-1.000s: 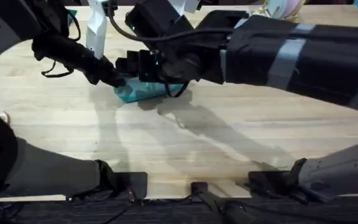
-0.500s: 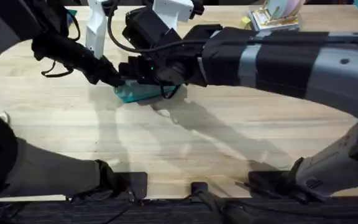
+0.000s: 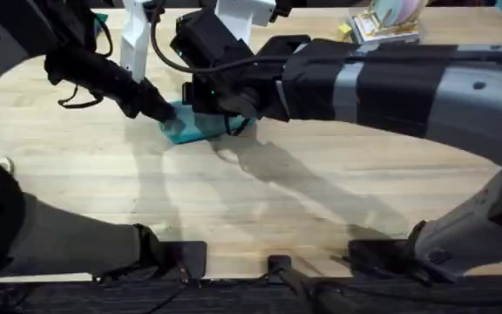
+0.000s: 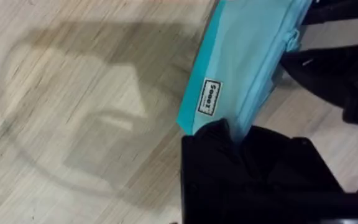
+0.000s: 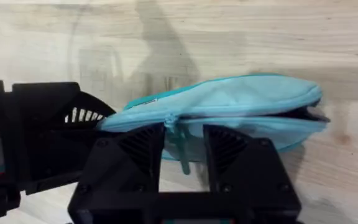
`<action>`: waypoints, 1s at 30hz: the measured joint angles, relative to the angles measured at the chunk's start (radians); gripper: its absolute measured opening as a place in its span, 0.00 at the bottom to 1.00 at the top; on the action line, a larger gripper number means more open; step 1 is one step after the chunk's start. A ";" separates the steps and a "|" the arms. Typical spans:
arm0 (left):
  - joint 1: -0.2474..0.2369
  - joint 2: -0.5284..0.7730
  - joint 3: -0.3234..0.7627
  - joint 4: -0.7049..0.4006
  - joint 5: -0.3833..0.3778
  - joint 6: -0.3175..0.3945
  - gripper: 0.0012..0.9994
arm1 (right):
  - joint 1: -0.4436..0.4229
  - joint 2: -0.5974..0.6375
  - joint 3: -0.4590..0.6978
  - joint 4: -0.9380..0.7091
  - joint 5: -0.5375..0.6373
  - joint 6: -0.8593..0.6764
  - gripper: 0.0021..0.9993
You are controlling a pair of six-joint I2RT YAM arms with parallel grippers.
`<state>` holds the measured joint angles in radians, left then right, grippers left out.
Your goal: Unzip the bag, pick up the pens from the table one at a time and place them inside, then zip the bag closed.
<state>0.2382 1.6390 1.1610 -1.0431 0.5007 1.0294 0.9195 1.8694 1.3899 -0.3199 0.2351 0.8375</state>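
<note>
The teal bag (image 3: 192,131) lies on the table (image 3: 321,205) at the back left of centre. My left gripper (image 3: 166,113) is shut on the bag's left end (image 4: 229,127), next to its small label (image 4: 206,98). My right gripper (image 3: 209,98) hangs over the bag (image 5: 229,102) with its fingers a little apart, and the zip's pull tab (image 5: 182,152) hangs in the gap between them. The zip gapes dark at the bag's far end (image 5: 309,112). The pens are out of view.
White parts of my arms show near the table's back edge behind the bag. A stack of papers and small items (image 3: 382,22) sits at the back right. A black cable (image 3: 81,100) loops under the left arm. Bare wood spreads across the near half.
My right gripper has come down a little over the bag and begun to close. The left gripper has stayed clamped in place.
</note>
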 joint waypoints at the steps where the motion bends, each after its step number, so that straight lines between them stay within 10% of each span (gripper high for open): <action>1: 0.000 0.000 0.000 0.000 0.000 0.000 0.04 | 0.000 0.000 0.000 0.000 0.001 0.000 0.37; 15: 0.000 0.000 0.000 -0.001 0.002 0.000 0.04 | 0.010 0.000 0.000 -0.007 0.000 0.000 0.04; 30: 0.000 0.000 0.000 -0.001 0.002 0.000 0.04 | 0.011 -0.027 0.000 -0.014 -0.001 -0.197 0.03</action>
<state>0.2382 1.6390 1.1610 -1.0443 0.5023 1.0291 0.9302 1.8423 1.3899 -0.3335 0.2344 0.6406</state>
